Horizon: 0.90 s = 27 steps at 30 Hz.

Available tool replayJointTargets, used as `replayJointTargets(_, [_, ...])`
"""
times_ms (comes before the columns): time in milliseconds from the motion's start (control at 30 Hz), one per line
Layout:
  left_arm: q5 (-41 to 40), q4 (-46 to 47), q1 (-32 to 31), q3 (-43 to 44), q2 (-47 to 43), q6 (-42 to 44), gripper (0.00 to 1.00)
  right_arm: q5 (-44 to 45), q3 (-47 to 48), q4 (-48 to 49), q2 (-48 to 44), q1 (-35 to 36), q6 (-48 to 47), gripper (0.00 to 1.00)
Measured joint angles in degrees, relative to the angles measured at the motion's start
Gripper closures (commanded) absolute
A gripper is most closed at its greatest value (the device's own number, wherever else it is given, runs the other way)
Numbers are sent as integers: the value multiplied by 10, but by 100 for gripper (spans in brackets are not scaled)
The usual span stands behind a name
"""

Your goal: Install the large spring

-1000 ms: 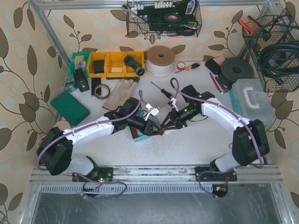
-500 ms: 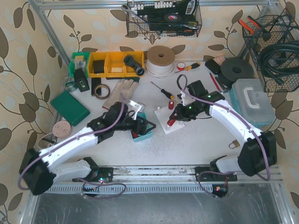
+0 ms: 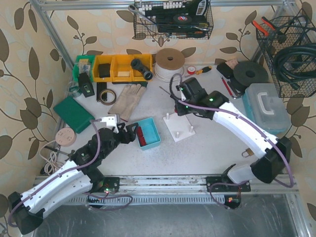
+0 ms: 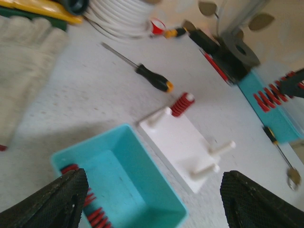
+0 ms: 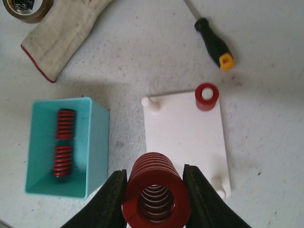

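Arms part over a cluttered table [image 3: 207, 148]. A second ago both grippers were huddled above the teal bin [image 3: 148, 132] and the white peg plate [image 3: 178, 129]. Now the left arm is drawn back toward the near-left corner, and the left gripper [image 4: 152, 194] is released and empty, its jaws wide. The right gripper [image 5: 155, 199] hangs above the plate, clenched on the large spring [image 5: 155, 185], whose red coils stand upright between the fingers [image 5: 111, 199], not yet on any peg.

The handover looks done, and seating the spring is what remains. The corner peg nearest the screwdriver [image 5: 213, 42] already wears a small red spring [image 5: 207, 96]. The peg beside it [image 5: 148, 101] stands bare, as do the two at the opposite end. The bin lies just beside the plate's left edge, the screwdriver lies beyond its far end, and bare tabletop opens to the right. With the left arm well clear, a straight descent appears the least obstructed path.
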Motion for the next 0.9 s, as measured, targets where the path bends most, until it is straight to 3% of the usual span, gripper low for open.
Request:
replayJointTargets(33, [-13,-1,0,-8,-10,-4,15,12,11,-1,13,9,-3,100])
replayJointTargets(67, [-23,-2,0,-13,-18,-7,5,24,24,-1,29,17,-6,100])
replayJointTargets(100, [-30,-8,0,-15,-24,-10,2,34,36,-1,47,24,-8,100])
replayJointTargets(433, [-52,-48,0,14,12,-30,2,85,110,-8,191,69,-18,100])
replayJointTargets(900, [-40,-43,0,14,28,-17,2,93,108,26,227,65,-16,100])
